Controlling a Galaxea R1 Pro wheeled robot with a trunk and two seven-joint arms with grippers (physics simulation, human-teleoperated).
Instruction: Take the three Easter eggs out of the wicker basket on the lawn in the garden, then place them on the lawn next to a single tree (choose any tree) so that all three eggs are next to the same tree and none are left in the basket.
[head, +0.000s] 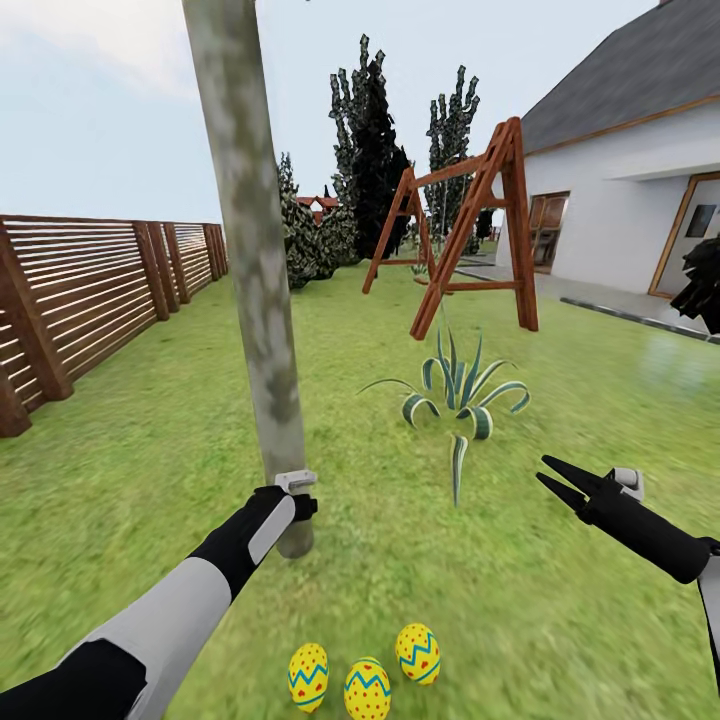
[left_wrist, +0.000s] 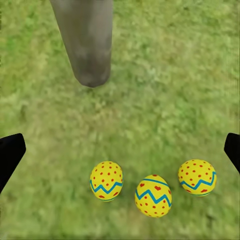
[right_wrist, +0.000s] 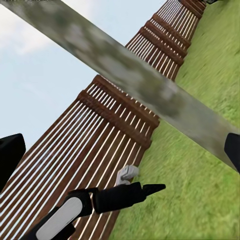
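Where the tree (head: 255, 300) stands upright, three Easter eggs (head: 367, 688) lie.

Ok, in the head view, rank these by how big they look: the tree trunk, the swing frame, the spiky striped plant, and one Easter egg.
1. Tree trunk, nearest the camera, which inflates it.
2. Swing frame, farther off, so probably bigger than it looks.
3. Spiky striped plant.
4. Easter egg; all three eggs look alike.

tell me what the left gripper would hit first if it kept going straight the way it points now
Probably the lawn. The left gripper points down at bare grass between the tree trunk and the three Easter eggs; its open fingers grip nothing. Depth is unclear.
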